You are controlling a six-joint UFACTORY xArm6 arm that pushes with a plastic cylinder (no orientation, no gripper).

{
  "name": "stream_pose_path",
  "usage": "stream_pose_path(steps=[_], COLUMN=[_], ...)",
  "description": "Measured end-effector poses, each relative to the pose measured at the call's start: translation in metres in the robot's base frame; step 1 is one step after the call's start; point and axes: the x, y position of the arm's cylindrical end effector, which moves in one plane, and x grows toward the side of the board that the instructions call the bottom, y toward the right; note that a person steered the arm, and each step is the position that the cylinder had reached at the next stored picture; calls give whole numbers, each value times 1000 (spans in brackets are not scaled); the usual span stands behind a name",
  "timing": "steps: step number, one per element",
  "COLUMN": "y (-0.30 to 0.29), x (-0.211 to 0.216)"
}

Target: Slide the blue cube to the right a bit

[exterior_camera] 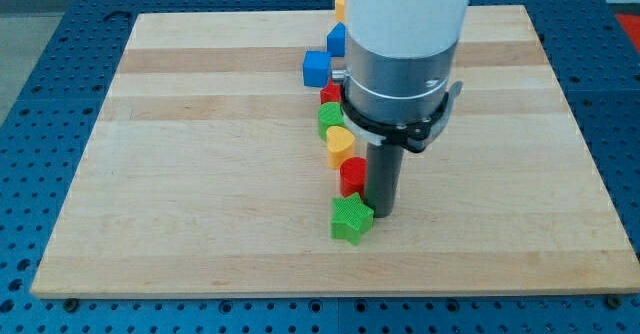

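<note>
The blue cube sits on the wooden board near the view's top centre, just left of the arm's body. A second blue block lies above and right of it, partly hidden by the arm. My tip rests on the board well below the blue cube, touching the right side of the green star and next to the red block.
Blocks form a line down the board's middle: a yellow-orange block at the top, a red block, a green block, a yellow heart. The arm's wide body hides the area right of them.
</note>
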Motion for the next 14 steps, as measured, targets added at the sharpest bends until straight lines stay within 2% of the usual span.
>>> stream_pose_path(steps=[1, 3, 4, 5, 6, 7, 8, 10, 12, 14], y=[5, -28, 3, 61, 70, 65, 40, -133, -157, -160], x=[-14, -19, -18, -4, 61, 80, 80, 64, -4, -19])
